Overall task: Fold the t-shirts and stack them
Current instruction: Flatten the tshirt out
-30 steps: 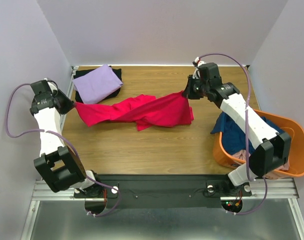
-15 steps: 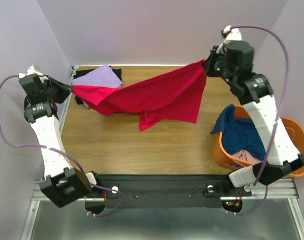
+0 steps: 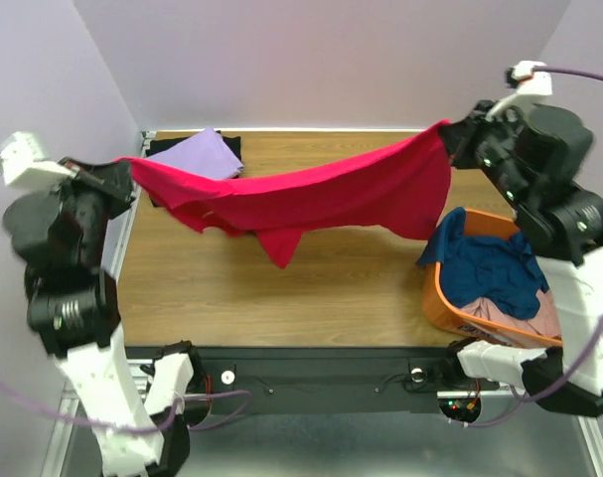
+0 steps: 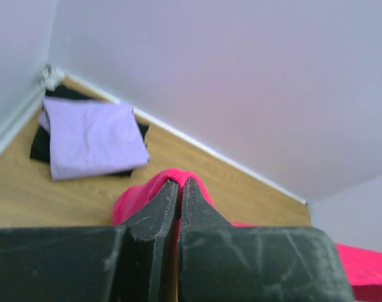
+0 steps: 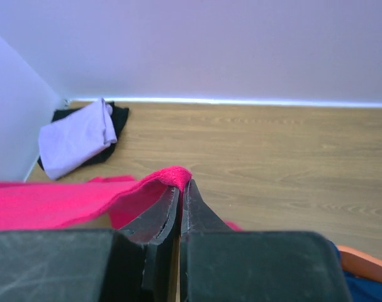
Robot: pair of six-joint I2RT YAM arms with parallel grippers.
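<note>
Crimson-pink cloth t-shirt is pinched at two edges: the left gripper and the right gripper each have jaws closed on a fold of its fabric. It hangs stretched between them above the wooden table, middle sagging. At the far left corner, a folded lavender t-shirt lies on a black t-shirt. At right, an orange plastic tub holds a navy blue t-shirt and a dusty pink t-shirt
</note>
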